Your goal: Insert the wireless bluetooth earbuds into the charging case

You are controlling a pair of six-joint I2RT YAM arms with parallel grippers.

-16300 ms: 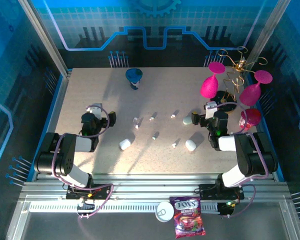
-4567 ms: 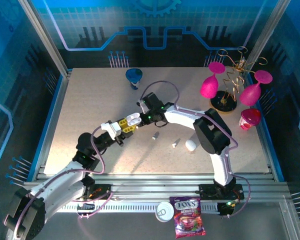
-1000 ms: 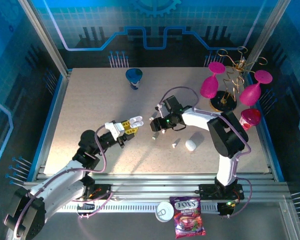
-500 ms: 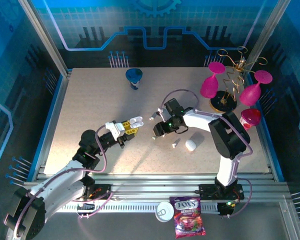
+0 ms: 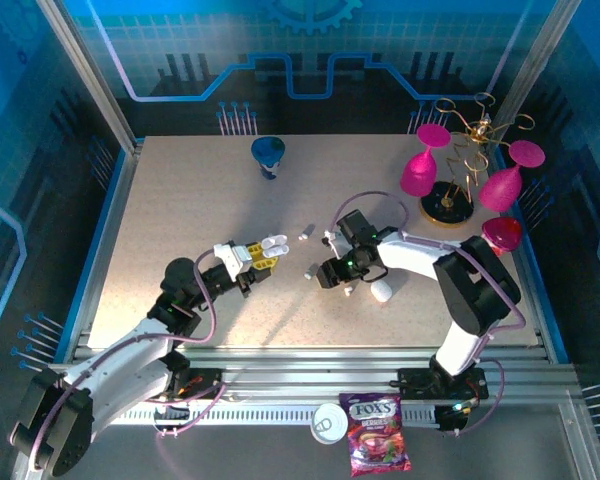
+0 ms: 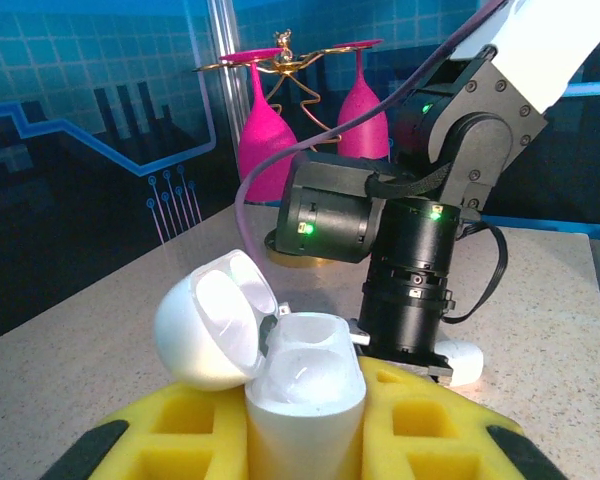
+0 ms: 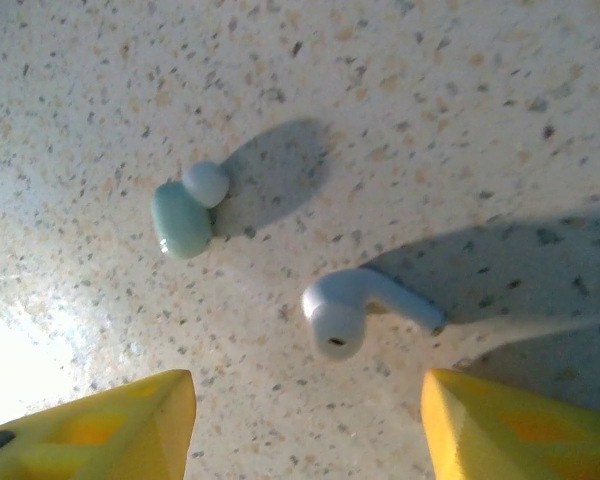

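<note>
Clamping the open charging case (image 6: 305,385) in the left fingers (image 6: 190,430), lid (image 6: 215,330) flipped back, mouth up. Hovering the right fingers (image 7: 130,420) spread and empty either side of one white earbud (image 7: 355,305) lying on the table (image 7: 500,120), teal piece (image 7: 183,222) near it. Risk closing off-centre on the glossy stem and squirting it away, knocking the teal piece, or losing it before the case if pinched by the tip only.

Table (image 5: 170,215) lies bare at left; pink glasses (image 5: 417,172) on a gold stand (image 5: 448,206) block its far-right corner.
</note>
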